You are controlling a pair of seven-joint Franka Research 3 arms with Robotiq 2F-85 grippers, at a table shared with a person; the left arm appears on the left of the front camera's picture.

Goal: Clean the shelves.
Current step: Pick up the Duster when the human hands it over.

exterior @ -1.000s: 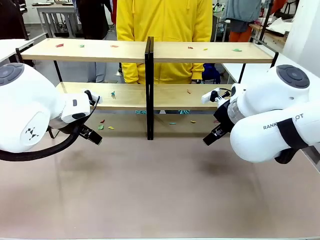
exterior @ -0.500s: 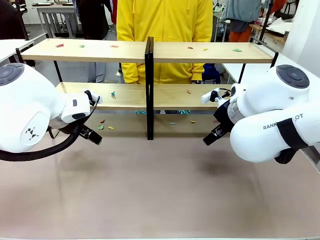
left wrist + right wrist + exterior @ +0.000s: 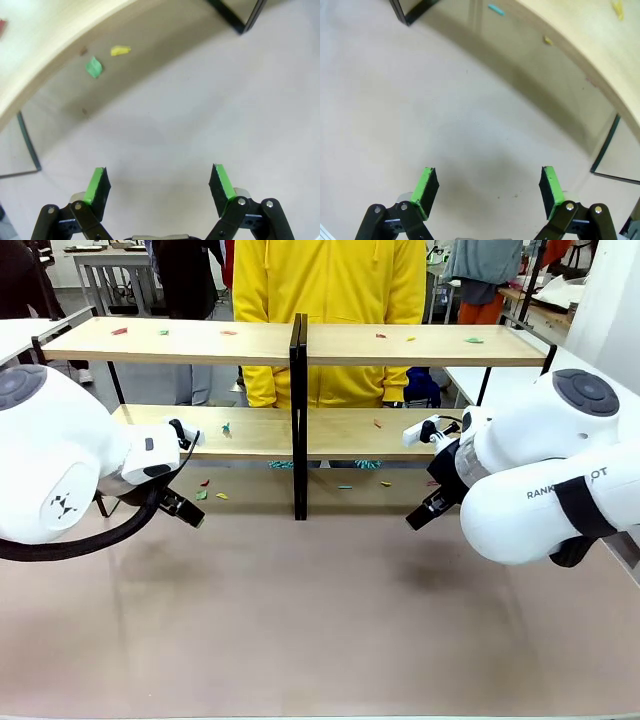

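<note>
1. Shelves [image 3: 200, 340] stand across the far half of the surface [image 3: 320, 620], filling the upper part of the front view. A black centre post splits them into two boards above and two below.
2. Small coloured scraps [image 3: 227, 427] lie on the upper and lower boards, and more lie on the surface under the lower tier.
3. A person [image 3: 330, 280] in a yellow top stands behind the shelves at top centre.
4. Left gripper [image 3: 185, 512] hangs low at the left of the front view, just in front of the lower left board and apart from it.
5. In the left wrist view, the left gripper [image 3: 160, 182] has its fingers [image 3: 98, 187] spread wide. Nothing is between the green pads, and bare surface shows beyond them. A green scrap [image 3: 93, 67] and a yellow scrap [image 3: 120, 50] lie in the board's shadow at upper left, well apart from the fingers.
6. Right gripper [image 3: 425, 512] hangs low at the right of the front view, just in front of the lower right board.
7. In the right wrist view, the right gripper [image 3: 489, 185] has its fingers [image 3: 427, 186] just as wide apart, holding and touching nothing. A teal scrap [image 3: 495, 9] lies at top centre, far from the pads.
</note>
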